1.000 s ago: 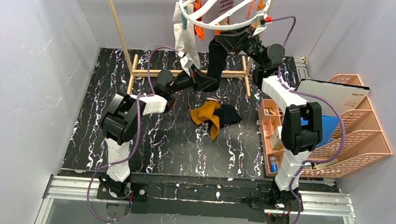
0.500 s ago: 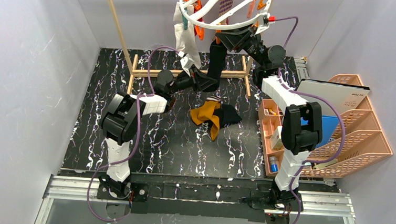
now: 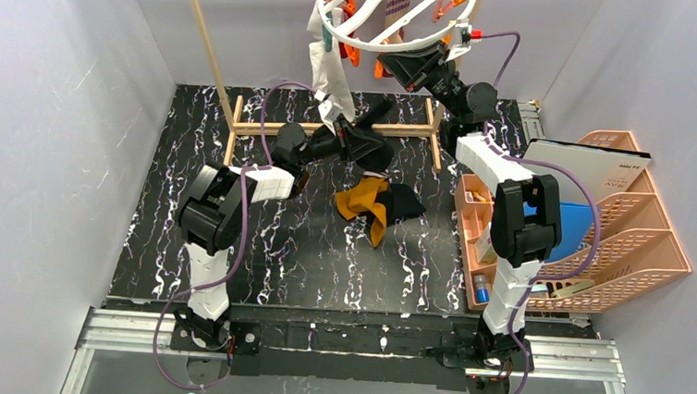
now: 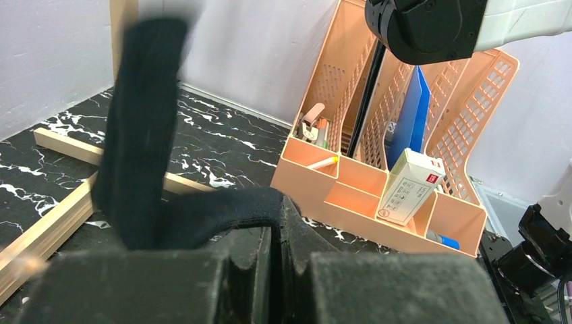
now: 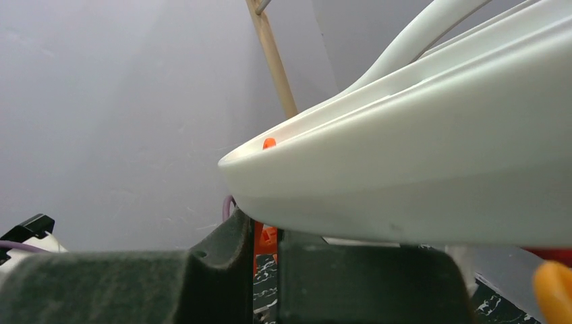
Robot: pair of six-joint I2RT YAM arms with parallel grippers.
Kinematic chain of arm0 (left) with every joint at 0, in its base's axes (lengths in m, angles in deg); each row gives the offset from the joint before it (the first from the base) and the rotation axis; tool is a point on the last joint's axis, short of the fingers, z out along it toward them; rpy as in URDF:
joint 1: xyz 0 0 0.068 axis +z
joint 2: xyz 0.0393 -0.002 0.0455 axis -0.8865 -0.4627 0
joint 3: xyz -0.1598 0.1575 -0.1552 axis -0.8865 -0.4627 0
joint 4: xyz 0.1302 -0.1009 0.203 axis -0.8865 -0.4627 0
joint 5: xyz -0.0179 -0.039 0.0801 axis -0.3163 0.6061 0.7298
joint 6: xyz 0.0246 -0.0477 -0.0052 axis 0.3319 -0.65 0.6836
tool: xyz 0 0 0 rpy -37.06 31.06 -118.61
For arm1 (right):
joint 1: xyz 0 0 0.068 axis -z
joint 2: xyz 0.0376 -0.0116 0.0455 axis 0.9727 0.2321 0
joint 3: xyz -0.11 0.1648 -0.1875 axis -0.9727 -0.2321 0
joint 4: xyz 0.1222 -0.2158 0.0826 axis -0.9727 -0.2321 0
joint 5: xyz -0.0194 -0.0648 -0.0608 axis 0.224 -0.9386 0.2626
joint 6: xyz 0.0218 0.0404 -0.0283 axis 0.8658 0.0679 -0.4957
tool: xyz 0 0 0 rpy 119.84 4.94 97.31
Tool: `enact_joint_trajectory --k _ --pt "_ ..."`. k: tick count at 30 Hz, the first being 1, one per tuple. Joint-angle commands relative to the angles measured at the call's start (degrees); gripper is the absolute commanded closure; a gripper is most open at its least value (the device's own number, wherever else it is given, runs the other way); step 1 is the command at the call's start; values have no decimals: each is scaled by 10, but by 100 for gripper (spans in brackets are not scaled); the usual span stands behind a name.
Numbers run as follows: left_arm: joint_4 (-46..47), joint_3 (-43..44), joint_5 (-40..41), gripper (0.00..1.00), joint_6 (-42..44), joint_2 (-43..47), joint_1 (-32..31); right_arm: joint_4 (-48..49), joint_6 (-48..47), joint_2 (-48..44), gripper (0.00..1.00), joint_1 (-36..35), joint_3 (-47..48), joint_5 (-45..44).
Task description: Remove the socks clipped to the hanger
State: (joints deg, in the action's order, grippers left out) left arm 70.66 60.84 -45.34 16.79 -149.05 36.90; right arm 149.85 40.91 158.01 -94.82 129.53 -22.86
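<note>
Pinching orange clothespin (image 5: pixel 268 237), right gripper (image 3: pixel 398 64) released black sock (image 4: pixel 145 135), still clamped by left gripper (image 4: pixel 274 239).

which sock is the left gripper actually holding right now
The black sock, pinched in the left gripper. The white sock and the striped sock hang from the hanger; the mustard sock lies on the table.

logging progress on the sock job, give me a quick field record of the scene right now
left fingers: shut on black sock, well above the table
right fingers: shut on orange clothespin, just under the hanger ring
hanger: white sock and striped sock clipped on
black sock top end: looks free of the pins
table: mustard sock and dark sock in a heap
</note>
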Motion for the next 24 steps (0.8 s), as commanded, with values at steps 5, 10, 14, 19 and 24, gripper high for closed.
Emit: enact_joint_trajectory --k 5,10,14,19,24 --pt "5 9 -10 100 -4 5 4 29 5 3 99 0 31 -9" --pt "-46 -16 77 2 17 22 6 21 -5 -6 99 0 22 -9" --pt "-147 -35 201 2 104 65 6 10 -18 -17 99 0 14 -4" --pt "-181 -78 345 2 178 148 6 -5 -33 -30 99 2 8 -3" --pt "-196 -87 333 2 193 184 6 -10 -34 -35 99 6 6 -3"
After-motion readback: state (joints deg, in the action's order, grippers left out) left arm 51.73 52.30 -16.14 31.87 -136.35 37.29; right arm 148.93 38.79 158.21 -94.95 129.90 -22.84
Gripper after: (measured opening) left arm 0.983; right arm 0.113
